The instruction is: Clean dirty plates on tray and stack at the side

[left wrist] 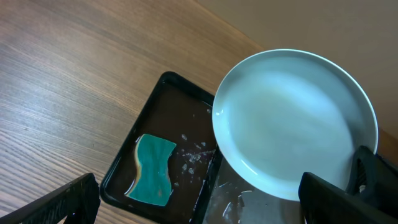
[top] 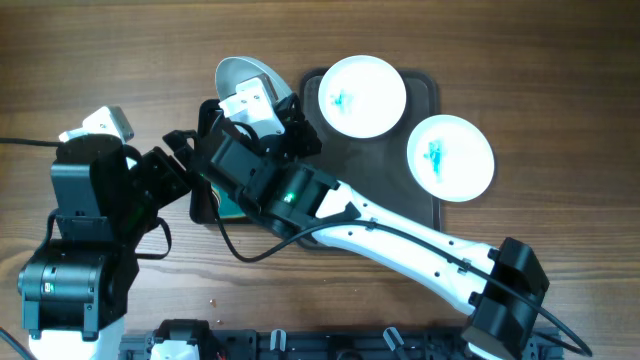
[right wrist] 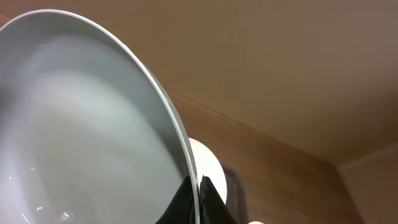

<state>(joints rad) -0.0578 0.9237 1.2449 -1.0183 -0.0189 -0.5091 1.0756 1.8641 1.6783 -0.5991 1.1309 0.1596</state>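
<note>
Here, the right gripper (right wrist: 199,190) pinches a stiff, glossy, breakable plate (right wrist: 81,124) by its thin rim, likely slippery; left gripper (left wrist: 205,202) gapes empty.

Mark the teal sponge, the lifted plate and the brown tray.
teal sponge (left wrist: 153,169), left wrist view, its top face.
lifted plate (left wrist: 292,124), left wrist view, inner face centre.
brown tray (top: 423,88), overhead view, bare corner floor.

The overhead camera looks straight down on the whole table (top: 100,60) from well above. The left wrist camera looks down, close, onto a tilted plate (left wrist: 292,118). The right wrist camera sits tight against that plate's rim, looking up along it. All three show this plate.
</note>
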